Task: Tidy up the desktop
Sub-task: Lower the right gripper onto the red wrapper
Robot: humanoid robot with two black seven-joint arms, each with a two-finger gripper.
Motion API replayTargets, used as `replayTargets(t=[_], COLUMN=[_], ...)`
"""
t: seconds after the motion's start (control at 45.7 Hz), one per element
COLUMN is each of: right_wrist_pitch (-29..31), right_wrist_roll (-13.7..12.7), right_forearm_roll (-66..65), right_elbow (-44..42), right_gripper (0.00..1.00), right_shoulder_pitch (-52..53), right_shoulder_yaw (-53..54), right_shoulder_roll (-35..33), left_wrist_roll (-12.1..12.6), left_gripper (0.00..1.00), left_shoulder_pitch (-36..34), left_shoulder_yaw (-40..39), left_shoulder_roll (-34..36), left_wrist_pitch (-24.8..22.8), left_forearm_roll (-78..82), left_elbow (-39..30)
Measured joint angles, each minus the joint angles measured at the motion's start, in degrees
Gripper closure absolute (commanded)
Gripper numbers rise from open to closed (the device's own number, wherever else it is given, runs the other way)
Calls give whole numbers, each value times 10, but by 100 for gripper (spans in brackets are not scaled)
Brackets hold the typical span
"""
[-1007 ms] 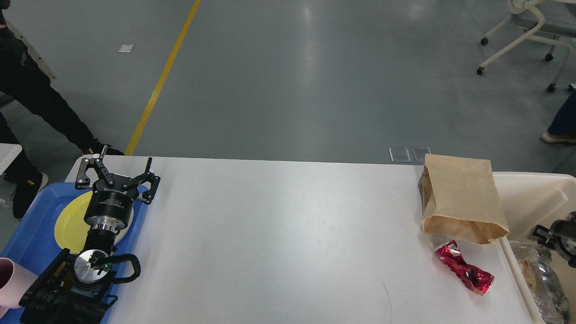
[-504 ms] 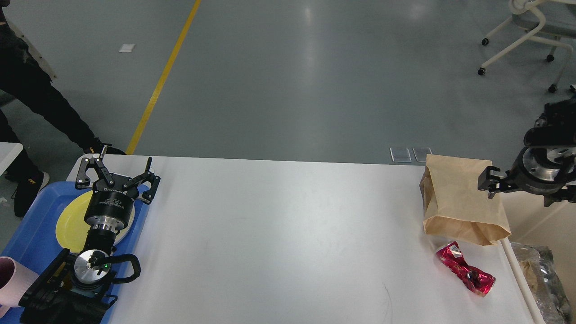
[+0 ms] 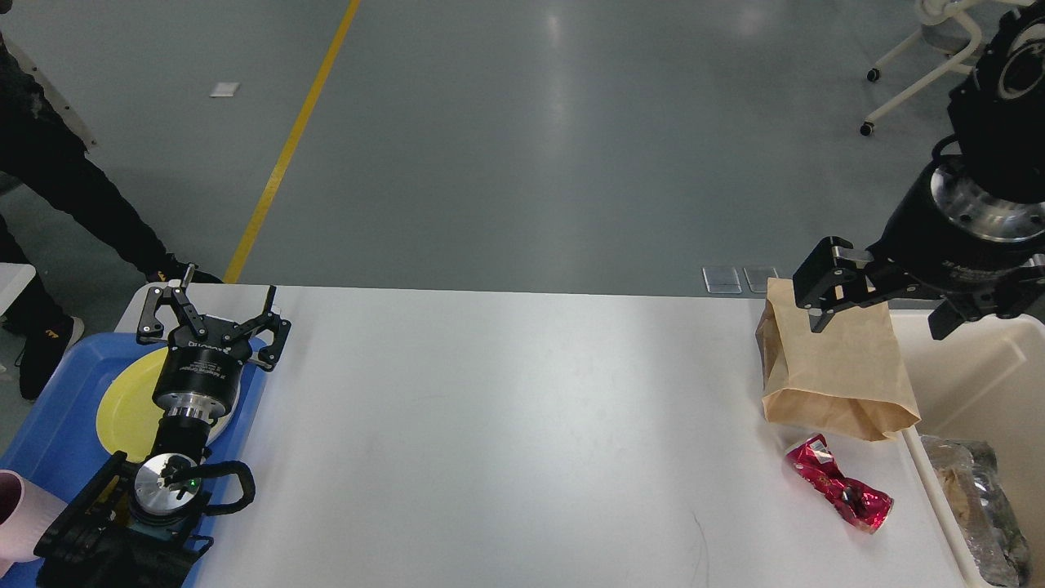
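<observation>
The desktop point(image 3: 506, 425) is filling most of the lower half of the head view, a wide white top with rounded corners running from the blue tray point(image 3: 57, 392) at its left end to the cream bin point(image 3: 980, 384) standing against its right end, and most of its middle is lying bare. The bin is already holding some crumpled clear wrapping point(image 3: 971, 498), which suggests that part of the rubbish is dealt with, while the tray is carrying a yellow plate point(image 3: 126, 404) and, at the lower left edge, a pink cup point(image 3: 20, 514), so the dishes seem to be gathered there. What is left on the desktop is sitting at its right side: a brown paper bag point(image 3: 833, 371) lying flat near the bin, and just in front of it a crushed red foil wrapper point(image 3: 837, 486), the two close together but apparently not touching. The right gripper point(image 3: 886, 298) is hanging over the far end of the bag with its two fingers spread wide and nothing between them; whether it is touching the paper cannot be told. The left gripper point(image 3: 212, 314) is hovering over the plate on the tray, fingers likewise parted and empty. By this showing the tidying is well advanced, with the bag and the wrapper remaining to go into the bin.
</observation>
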Motion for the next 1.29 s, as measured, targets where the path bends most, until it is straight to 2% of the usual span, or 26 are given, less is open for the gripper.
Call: replayTargets(t=[0.175,0.285,0.482,0.569,0.701,0.745,1.029,1.139,1.292], right_wrist_pitch=[-4,-4,-4,-6,-23,-42,-224,-253,-277], right_wrist_roll=[92,114,119,120,120,120,120,120,121], right_forearm_roll=[0,-7,-51,-85,-152,-175,-274,-301,-326], right_elbow=[2,2,2,0,-3,-4,-73,-133,-192], right_gripper=[2,2,2,8,6,2,3,5,5], right_shoulder_pitch=[4,3,-20,-49,-103,-123,-345,-457,-546], right_shoulder_yaw=[-14,-17,-10,-9,-3,-1,15,34,49], right_shoulder_roll=[2,2,2,-1,-15,-25,-39,-39,-39], left_wrist_roll=[0,0,0,0,0,0,0,0,0], left_gripper=[4,4,4,4,4,4,4,4,4], left_shoulder_pitch=[0,0,0,0,0,0,0,0,0], left_shoulder_yaw=[0,0,0,0,0,0,0,0,0], left_shoulder_roll=[0,0,0,0,0,0,0,0,0], left_wrist_pitch=[0,0,0,0,0,0,0,0,0], left_forearm_roll=[0,0,0,0,0,0,0,0,0], left_elbow=[0,0,0,0,0,0,0,0,0])
